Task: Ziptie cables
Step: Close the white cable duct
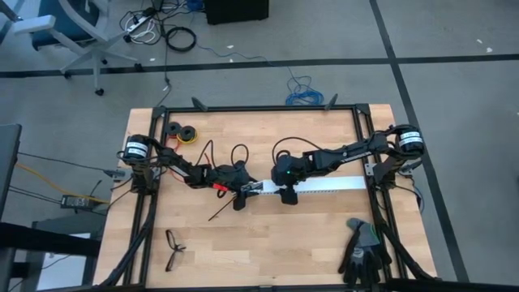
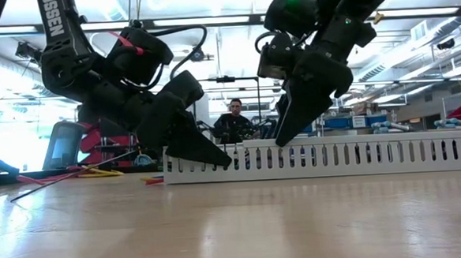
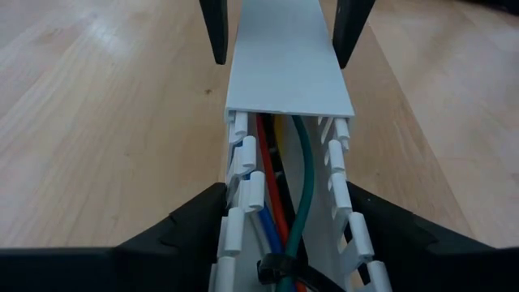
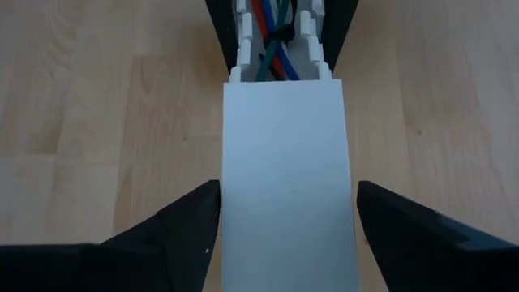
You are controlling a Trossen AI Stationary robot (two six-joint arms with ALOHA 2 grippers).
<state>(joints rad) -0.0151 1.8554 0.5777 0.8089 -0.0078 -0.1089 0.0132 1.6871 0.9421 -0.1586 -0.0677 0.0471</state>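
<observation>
A long white slotted duct point(image 1: 332, 185) lies flat on the table's middle, with a plain white lid point(image 4: 288, 162) over most of it. At its uncovered left end the cables point(image 3: 276, 170), red, blue, green and yellow, run inside it, with a black ziptie point(image 3: 280, 268) around them. My left gripper point(image 3: 284, 195) is closed on that end of the duct. My right gripper point(image 4: 288, 186) stands open astride the lidded part, a finger on each side with a small gap. The ziptie's long tail sticks out of the duct near the left gripper. My left gripper has the duct's two slotted side walls point(image 3: 231, 211) between its two fingers, at the duct's uncovered left end. The fingers come slanting down from the table's left and point along the duct. The duct rests flat on the table.
Black eyeglasses point(image 1: 173, 247) lie near the front left and dark gloves point(image 1: 361, 247) at the front right. Tape rolls point(image 1: 182, 131) sit at the far left. Red and yellow wire ends point(image 2: 98, 171) lie left of the duct. A person point(image 2: 235, 121) sits in the room behind.
</observation>
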